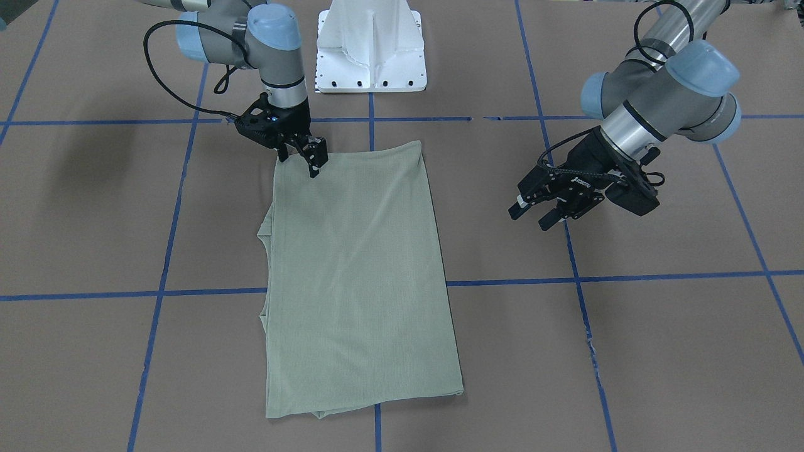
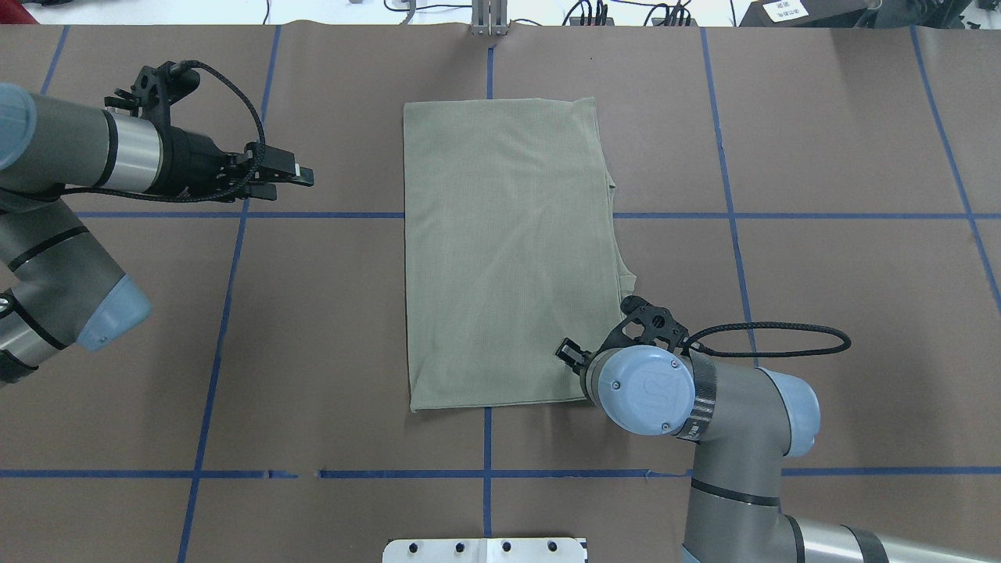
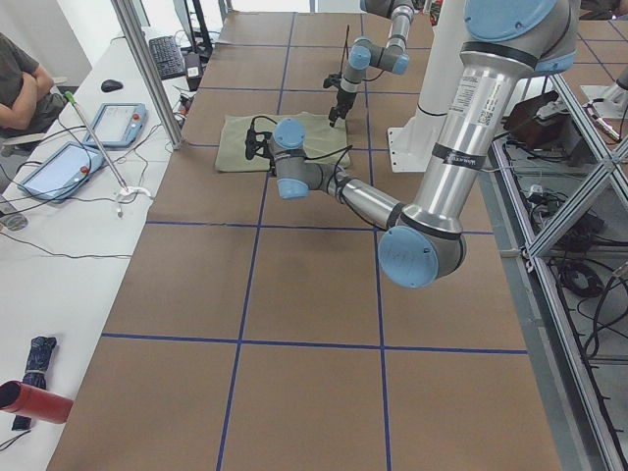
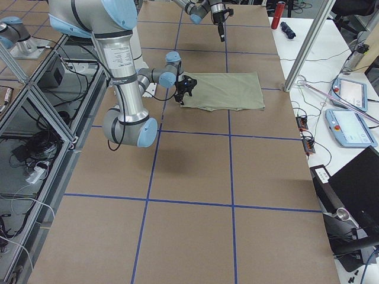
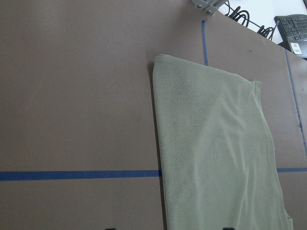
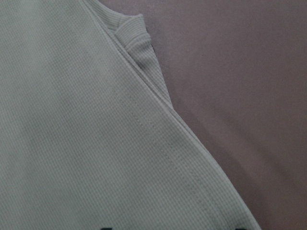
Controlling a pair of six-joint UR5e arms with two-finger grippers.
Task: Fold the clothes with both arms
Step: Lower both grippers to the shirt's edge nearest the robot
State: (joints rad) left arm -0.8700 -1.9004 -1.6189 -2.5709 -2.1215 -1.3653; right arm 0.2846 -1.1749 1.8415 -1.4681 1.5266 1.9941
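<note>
Brown table [image 1: 659,345] holds the folded green shirt [image 1: 358,270], right gripper [image 1: 299,164] splayed at its corner, left gripper [image 1: 531,218] splayed well aside.

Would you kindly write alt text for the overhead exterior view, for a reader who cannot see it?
A sage-green shirt, folded into a tall rectangle, lies flat on the brown table. The right gripper is at its near right corner; the left gripper hovers off the cloth to its left.

Brown table [image 2: 328,336], blue tape grid [image 2: 344,215], white side desk [image 3: 69,235], aluminium posts [image 3: 149,74]
</note>
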